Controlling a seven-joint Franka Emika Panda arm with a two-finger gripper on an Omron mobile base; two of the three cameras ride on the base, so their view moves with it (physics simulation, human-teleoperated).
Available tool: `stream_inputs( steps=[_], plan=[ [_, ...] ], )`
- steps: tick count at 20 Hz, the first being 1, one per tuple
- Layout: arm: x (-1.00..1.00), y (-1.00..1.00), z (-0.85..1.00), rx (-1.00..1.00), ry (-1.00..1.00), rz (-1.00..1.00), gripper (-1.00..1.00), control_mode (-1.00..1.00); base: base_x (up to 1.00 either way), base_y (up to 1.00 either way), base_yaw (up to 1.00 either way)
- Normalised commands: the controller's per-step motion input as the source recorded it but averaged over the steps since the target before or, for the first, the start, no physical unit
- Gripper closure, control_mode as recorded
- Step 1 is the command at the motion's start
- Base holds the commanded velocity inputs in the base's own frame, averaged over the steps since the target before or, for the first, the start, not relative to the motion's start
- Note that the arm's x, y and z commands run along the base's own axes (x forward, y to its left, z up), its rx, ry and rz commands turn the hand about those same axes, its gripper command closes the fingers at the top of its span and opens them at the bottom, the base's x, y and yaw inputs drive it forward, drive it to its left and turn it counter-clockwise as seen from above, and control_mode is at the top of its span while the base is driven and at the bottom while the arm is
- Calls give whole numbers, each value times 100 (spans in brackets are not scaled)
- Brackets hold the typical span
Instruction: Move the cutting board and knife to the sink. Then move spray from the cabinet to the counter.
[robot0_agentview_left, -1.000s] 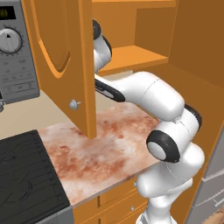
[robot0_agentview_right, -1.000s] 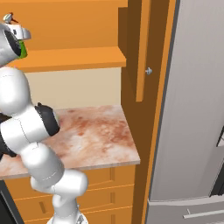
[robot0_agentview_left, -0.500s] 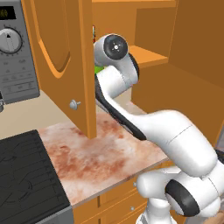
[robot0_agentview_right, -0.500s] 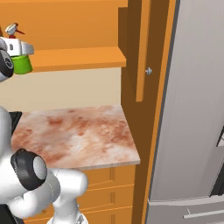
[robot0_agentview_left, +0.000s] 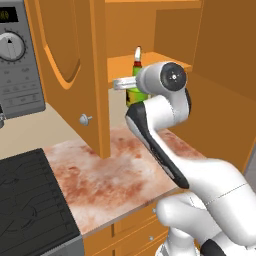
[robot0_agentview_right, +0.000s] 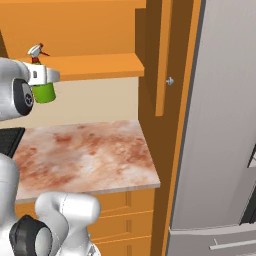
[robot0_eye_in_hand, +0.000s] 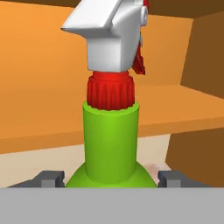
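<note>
The green spray (robot0_eye_in_hand: 111, 135) with its red collar and white trigger nozzle stands upright between my fingertips, and my gripper (robot0_eye_in_hand: 111, 179) is shut on its body. From the base, the spray (robot0_agentview_left: 136, 64) (robot0_agentview_right: 44, 92) hangs in the air just in front of the open orange cabinet's shelf (robot0_agentview_right: 100, 65), its bottom below the shelf edge. My gripper (robot0_agentview_left: 125, 84) (robot0_agentview_right: 42, 76) holds it well above the marbled counter (robot0_agentview_left: 115, 170) (robot0_agentview_right: 90, 155). The cutting board, knife and sink are out of view.
The cabinet door (robot0_agentview_left: 65, 50) stands open to the left, its round knob (robot0_agentview_left: 85, 119) low over the counter. A black stove top (robot0_agentview_left: 25, 200) and a microwave (robot0_agentview_left: 15, 65) lie further left. A tall grey fridge (robot0_agentview_right: 220, 125) stands to the right.
My arm has swung round and its elbow has dropped. The spray has come out from over the shelf with the gripper and now sits lower, in front of the shelf edge.
</note>
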Motion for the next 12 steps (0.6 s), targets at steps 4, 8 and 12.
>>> stream_inputs(
  steps=[4,8,12],
  plan=[
    [-1,-44,-44,1,15,10,100,-100,0,0,0],
    [-6,-29,-55,0,15,16,100,-100,0,0,0],
    [-19,0,-50,0,1,-2,100,-100,0,0,0]
  ],
)
